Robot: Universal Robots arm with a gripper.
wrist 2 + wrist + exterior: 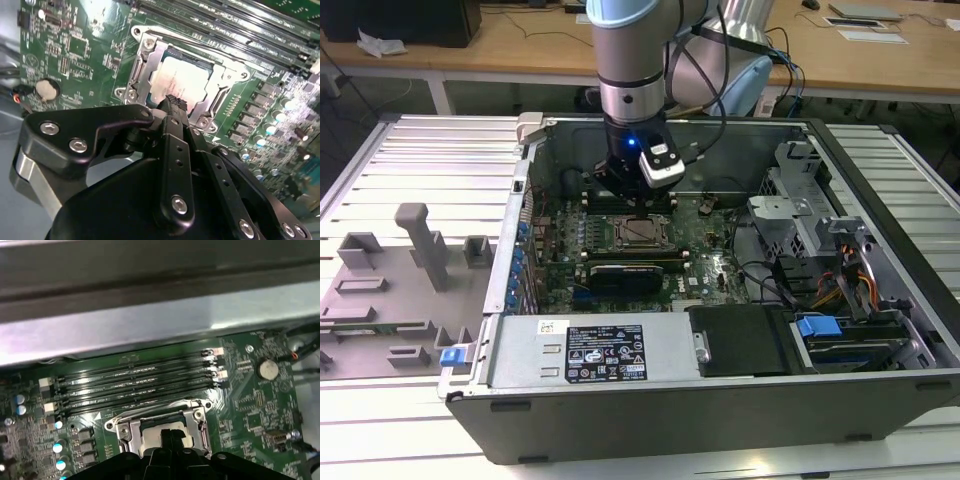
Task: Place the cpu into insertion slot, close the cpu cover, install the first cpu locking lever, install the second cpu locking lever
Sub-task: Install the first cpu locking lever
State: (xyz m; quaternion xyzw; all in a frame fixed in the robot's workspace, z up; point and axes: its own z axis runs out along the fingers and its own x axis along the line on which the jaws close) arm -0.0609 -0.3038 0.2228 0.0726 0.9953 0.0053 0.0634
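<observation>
While the arm hangs over the open computer case (880,330) on the worktop (410,170), items are listed from the exterior view's left to its right. Grey fixture blocks (420,245): well apart from the case. Gripper (175,102): fingers closed together, nothing held, tips just above the socket. Cpu (180,80): seated in the insertion slot (137,75), cpu cover (222,82) lying over its edges. The chip is judged light, rigid and fragile; handling by its edges is advised, never the pins. Drive bay (810,215): rightmost.
</observation>
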